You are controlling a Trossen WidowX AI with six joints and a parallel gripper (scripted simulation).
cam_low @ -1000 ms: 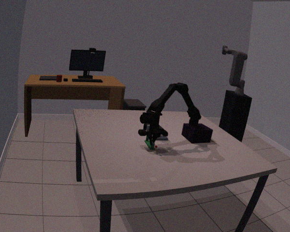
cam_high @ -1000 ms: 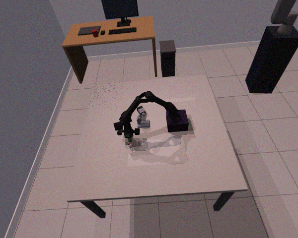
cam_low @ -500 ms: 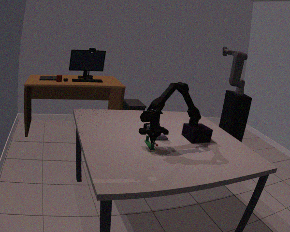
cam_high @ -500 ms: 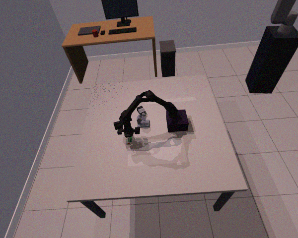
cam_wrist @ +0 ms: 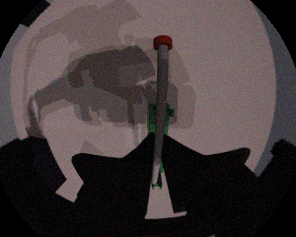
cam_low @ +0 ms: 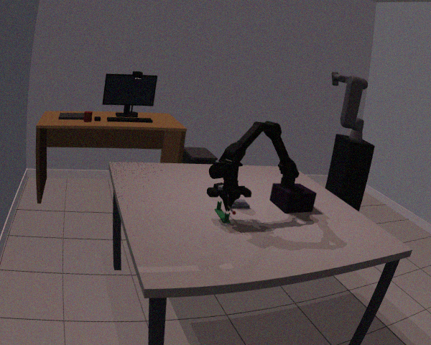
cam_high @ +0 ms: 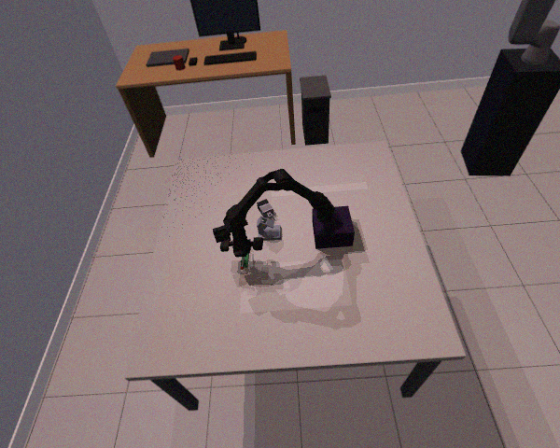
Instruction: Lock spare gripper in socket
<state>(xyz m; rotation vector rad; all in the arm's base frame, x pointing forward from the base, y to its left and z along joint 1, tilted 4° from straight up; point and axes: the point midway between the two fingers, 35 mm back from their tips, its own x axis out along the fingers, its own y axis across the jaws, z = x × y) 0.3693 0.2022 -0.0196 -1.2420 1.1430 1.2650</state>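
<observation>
My gripper [cam_high: 243, 255] [cam_low: 228, 209] [cam_wrist: 155, 134] points down low over the table, shut on the lock pin. The pin [cam_wrist: 162, 79] [cam_low: 233, 213] is a grey rod, its red head [cam_wrist: 163, 42] beyond the fingertips in the wrist view. It runs along and over a narrow green stand [cam_high: 245, 260] [cam_low: 220, 214] [cam_wrist: 152, 121] with an upright post at each end. Whether the pin touches the posts cannot be told. A grey jointed object [cam_high: 270, 231] [cam_low: 241, 203], perhaps the mount, stands beside the gripper. I cannot make out its socket or the spare gripper.
The arm's dark purple base block [cam_high: 333, 235] [cam_low: 292, 198] stands on the table [cam_high: 295, 342] [cam_low: 193, 252], to the right of the grey object. Farther back are an orange desk [cam_high: 271, 46] [cam_low: 171, 121] with a monitor, and another arm on a black pedestal [cam_high: 511, 110] [cam_low: 348, 170].
</observation>
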